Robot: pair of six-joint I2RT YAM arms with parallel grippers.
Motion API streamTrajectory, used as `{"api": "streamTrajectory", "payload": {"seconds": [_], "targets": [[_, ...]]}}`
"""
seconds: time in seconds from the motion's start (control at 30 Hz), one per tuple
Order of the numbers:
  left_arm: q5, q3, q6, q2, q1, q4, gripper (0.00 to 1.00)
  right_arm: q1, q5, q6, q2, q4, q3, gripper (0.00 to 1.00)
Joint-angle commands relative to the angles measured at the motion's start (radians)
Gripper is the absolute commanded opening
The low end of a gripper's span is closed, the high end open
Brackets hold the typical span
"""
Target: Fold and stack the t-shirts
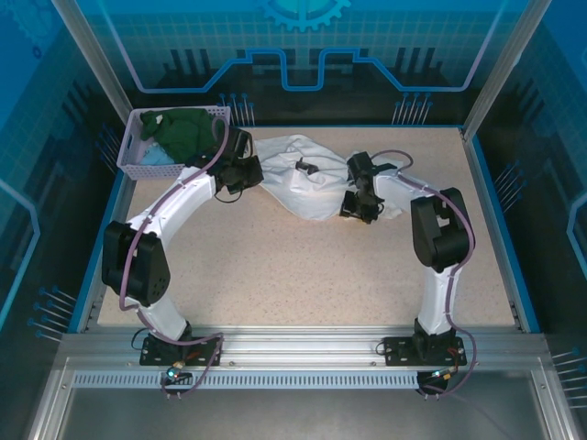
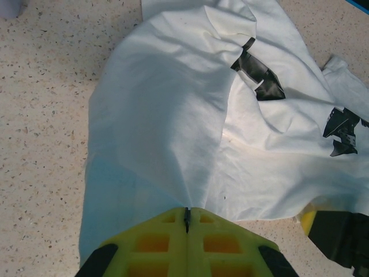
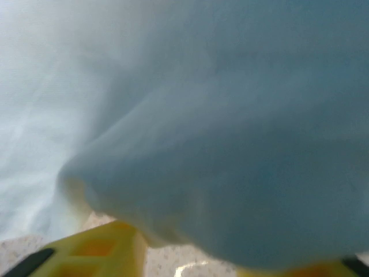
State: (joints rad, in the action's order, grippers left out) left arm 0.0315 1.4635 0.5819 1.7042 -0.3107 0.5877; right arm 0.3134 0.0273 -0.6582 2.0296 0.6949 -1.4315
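Slippage is the risk — left gripper [image 2: 187,222] is pinched tight on an edge of the white t-shirt [image 1: 303,179], crumpled near the lavender basket [image 1: 138,167], while right gripper [image 1: 358,209], swamped in cloth, shows no readable grip — any spreading pull could drop that side.

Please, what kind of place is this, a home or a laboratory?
Probably a robot laboratory cell, not a home: two robot arms bolted to an aluminium rail, blue printed panels around the speckled table, a white t-shirt as practice material.
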Motion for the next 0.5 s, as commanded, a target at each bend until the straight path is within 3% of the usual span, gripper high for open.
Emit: {"api": "streamTrajectory", "payload": {"seconds": [0.0, 0.37, 0.47], "targets": [[-0.001, 0.036, 0.001, -0.025, -0.007, -0.019, 0.00, 0.006, 0.050, -0.005, 0.051, 0.010, -0.047, 0.35], [-0.004, 0.026, 0.004, -0.030, -0.007, -0.032, 0.00, 0.012, 0.090, 0.033, 0.058, -0.010, -0.046, 0.00], [-0.004, 0.036, 0.006, -0.037, -0.008, -0.031, 0.00, 0.005, 0.095, 0.046, -0.033, -0.012, 0.003, 0.00]]}}
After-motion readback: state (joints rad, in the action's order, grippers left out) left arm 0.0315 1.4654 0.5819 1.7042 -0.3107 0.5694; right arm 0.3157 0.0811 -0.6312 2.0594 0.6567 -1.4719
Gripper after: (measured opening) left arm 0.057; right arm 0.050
